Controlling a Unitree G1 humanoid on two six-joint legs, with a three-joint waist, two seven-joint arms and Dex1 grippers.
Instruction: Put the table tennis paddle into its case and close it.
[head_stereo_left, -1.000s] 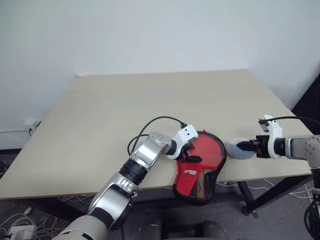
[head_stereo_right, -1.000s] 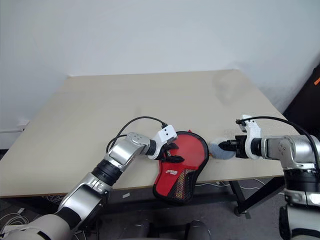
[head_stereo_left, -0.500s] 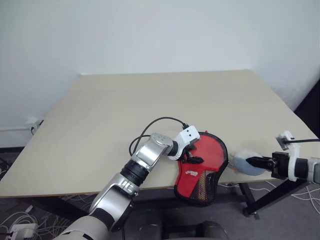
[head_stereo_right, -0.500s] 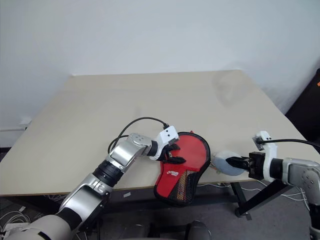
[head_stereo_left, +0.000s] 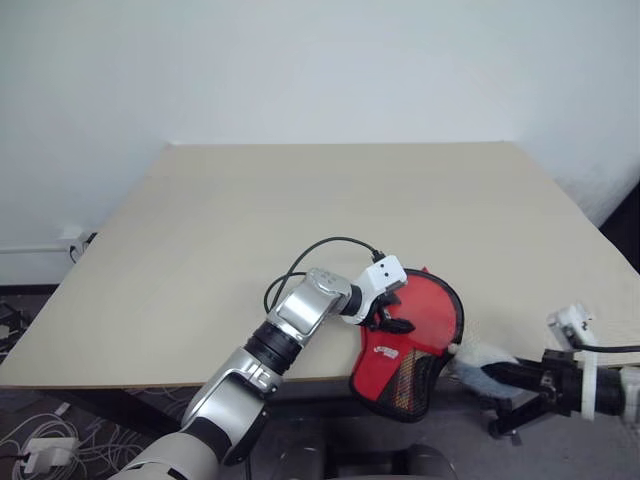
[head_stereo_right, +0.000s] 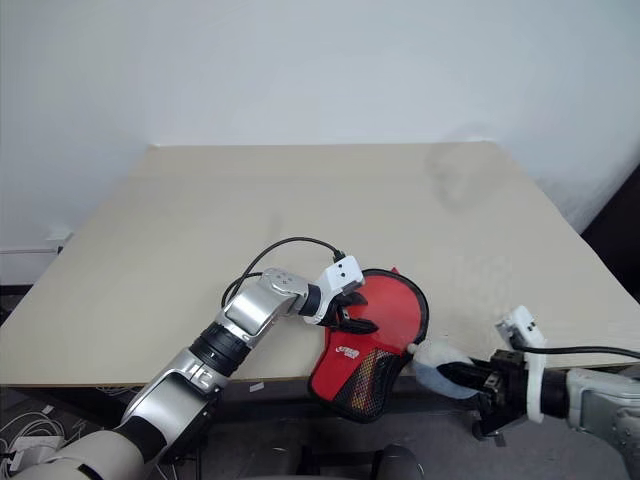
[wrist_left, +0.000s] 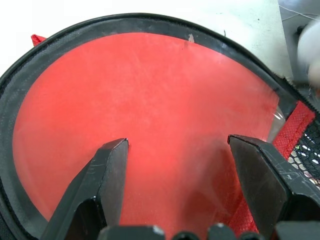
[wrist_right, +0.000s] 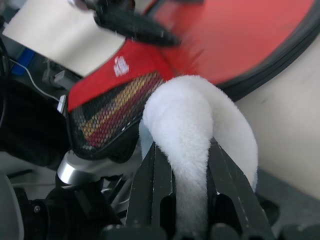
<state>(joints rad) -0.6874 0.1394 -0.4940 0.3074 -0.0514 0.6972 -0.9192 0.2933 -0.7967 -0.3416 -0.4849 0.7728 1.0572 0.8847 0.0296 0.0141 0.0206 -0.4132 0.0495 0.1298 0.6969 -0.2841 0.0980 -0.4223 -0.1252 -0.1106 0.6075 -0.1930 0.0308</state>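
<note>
Red rubber of the table tennis paddle (head_stereo_left: 425, 310) shows through the clear plastic half of the case (head_stereo_left: 410, 345), so the bat lies inside the pouch at the near edge of the wooden table (head_stereo_left: 300, 220), the handle end hanging past that edge. Resting over the round face is the left gripper (head_stereo_left: 392, 318), its black fingers (wrist_left: 107, 175) spread wide on the plastic, as the left wrist view makes plain. Beside the case's narrow end, off the table edge, the right gripper (head_stereo_right: 462, 378) pinches a white fluffy loop (wrist_right: 195, 125); the right wrist view shows that loop squeezed between its fingers, with the mesh pocket (wrist_right: 107, 120) and white-logoed red patch (wrist_right: 120, 65) close behind.
</note>
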